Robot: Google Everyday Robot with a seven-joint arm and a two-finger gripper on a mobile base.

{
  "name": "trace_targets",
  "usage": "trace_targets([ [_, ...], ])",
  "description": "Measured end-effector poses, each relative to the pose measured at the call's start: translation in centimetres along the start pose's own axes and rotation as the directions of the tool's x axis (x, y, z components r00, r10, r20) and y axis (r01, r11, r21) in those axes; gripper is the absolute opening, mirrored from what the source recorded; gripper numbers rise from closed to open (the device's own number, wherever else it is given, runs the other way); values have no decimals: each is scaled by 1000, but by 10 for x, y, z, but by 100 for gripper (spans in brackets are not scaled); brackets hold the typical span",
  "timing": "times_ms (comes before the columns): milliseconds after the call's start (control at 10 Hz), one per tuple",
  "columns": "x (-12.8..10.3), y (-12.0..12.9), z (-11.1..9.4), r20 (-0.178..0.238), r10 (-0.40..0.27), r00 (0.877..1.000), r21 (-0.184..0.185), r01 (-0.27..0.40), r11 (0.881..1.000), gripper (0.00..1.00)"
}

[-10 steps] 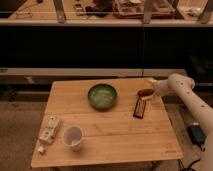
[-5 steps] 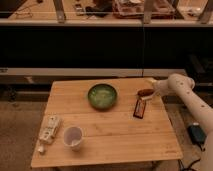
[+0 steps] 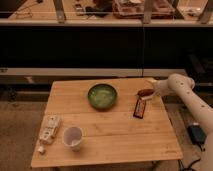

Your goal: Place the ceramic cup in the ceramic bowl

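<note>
Hovering at table [image 3: 115, 131] right edge: end effector [image 3: 146, 92], arm [image 3: 196, 103] bent; grip unclear.

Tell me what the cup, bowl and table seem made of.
The cup looks like smooth white glazed ceramic, though plastic is possible. The bowl, green with a darker rim, is probably glazed ceramic. The table shows pale wood planks with seams. The gripper is near the table's right edge.
</note>
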Motion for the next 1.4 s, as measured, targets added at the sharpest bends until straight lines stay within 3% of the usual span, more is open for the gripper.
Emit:
trace_targets([
  [200,-14,4,-16,17,-66,998,-9,66,998,78],
  [400,-50,17,-44,53,-200,978,-22,201,979,78],
  [500,-54,19,-47,58,-213,975,-23,215,976,78],
  [600,-129,61,-101,147,-454,879,-29,463,886,78],
  [700,-148,73,-116,172,-507,845,-25,518,855,78],
  [800,-169,86,-130,200,-563,802,-20,578,816,78],
  [900,-176,91,-135,208,-580,787,-18,596,803,78],
  [1100,-179,92,-136,215,-588,780,-19,606,796,78],
  [1200,-182,92,-136,226,-598,769,-21,617,786,78],
  [1300,-192,90,-137,249,-627,738,-14,650,760,78],
  [1400,-210,87,-141,285,-668,688,5,695,719,78],
])
